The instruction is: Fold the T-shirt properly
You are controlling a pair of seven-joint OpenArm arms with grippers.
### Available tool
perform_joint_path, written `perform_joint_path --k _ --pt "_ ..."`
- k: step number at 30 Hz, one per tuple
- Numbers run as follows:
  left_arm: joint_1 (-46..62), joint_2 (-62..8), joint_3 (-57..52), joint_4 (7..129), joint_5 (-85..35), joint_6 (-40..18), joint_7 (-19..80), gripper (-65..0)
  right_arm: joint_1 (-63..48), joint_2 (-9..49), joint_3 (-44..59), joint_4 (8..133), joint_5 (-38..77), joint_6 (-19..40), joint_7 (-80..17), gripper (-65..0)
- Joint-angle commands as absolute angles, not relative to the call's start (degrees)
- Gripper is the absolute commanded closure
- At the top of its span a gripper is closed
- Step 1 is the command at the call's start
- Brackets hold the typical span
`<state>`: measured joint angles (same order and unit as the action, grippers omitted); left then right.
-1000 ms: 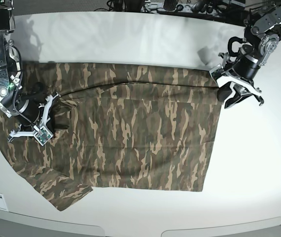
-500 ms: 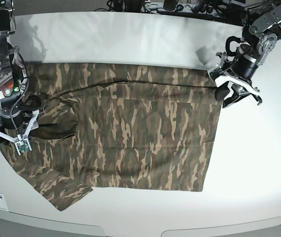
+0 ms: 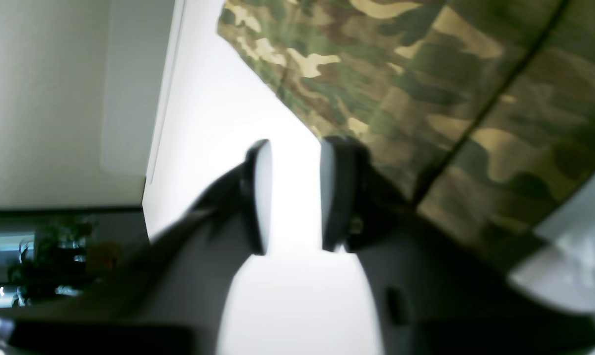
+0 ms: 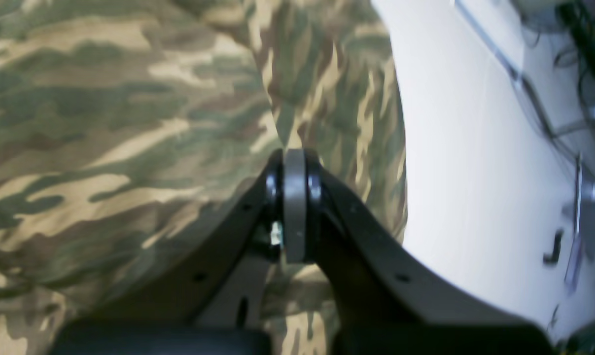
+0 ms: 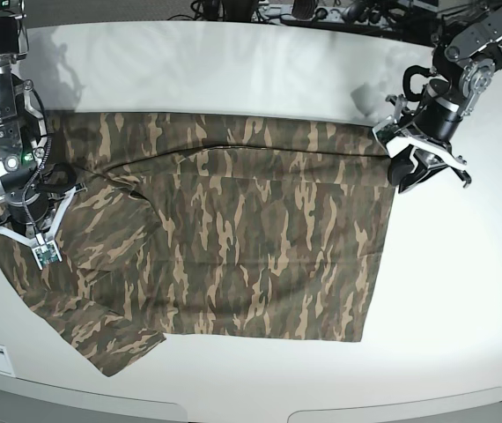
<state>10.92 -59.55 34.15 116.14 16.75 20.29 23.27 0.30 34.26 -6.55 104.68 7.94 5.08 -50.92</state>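
Your T-shirt point(image 5: 233, 238) lies partly folded on the white desk point(image 5: 233, 70). Your right gripper point(image 4: 294, 207) sits over the shirt's sleeve end, pads pressed together (nothing between them). Your left gripper point(image 3: 293, 195) is at the shirt's other edge, a little apart, over bare desk.

my two arms are black and silver metal with round joint housings. the right arm point(image 5: 9, 141) carries a small green light, a black cable and white finger brackets with a green board at one tip. the left gripper point(image 3: 295, 197) has dark curved fingers faced with pale flat pads point(image 3: 262, 197).
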Motion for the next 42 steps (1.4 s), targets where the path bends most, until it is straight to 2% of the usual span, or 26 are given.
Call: perform_joint_path --k 1,7,14,19,25,27,32,35,38,42 --pt "10.5 -60.6 33.6 116.9 17.5 23.0 21.8 0.0 1.4 35.3 -6.0 105.7 8.9 4.9 -50.4 0.0" --pt "10.4 -60.7 33.6 117.0 17.5 24.0 22.0 0.0 -4.3 35.3 -3.1 107.3 16.3 8.1 -52.2 0.0" --pt "6.2 -60.6 33.6 117.0 14.5 24.0 19.7 0.0 -13.8 35.3 9.0 111.0 21.0 9.0 -52.1 0.0" --pt "6.9 -60.6 33.6 117.0 15.0 24.3 19.7 0.0 -18.7 35.3 16.5 112.1 26.5 13.1 -52.2 0.0" --pt "7.7 -60.6 33.7 117.4 19.4 24.0 19.6 0.0 -20.3 35.2 18.1 112.1 27.7 16.6 -52.2 0.0" --pt "7.2 -60.6 33.7 117.7 18.9 20.2 19.3 0.0 -20.3 35.1 18.1 112.1 27.4 16.8 -52.2 0.0" --pt "0.7 -60.6 33.7 117.6 3.7 2.0 21.4 0.0 -20.3 35.1 18.1 112.1 26.6 16.5 -52.2 0.0" --pt "-3.8 -60.6 33.7 117.6 -3.3 -6.2 23.1 0.0 -20.3 35.1 18.1 112.1 26.6 16.5 -52.4 0.0" --pt "-5.8 -60.6 33.7 116.9 -7.8 -11.6 24.1 0.0 -20.3 35.1 18.1 111.7 26.1 16.6 -52.8 0.0" --pt "-5.7 -59.7 33.7 113.5 -8.9 -15.4 24.1 0.0 -20.1 35.1 18.0 108.1 23.8 17.9 -50.3 0.0"
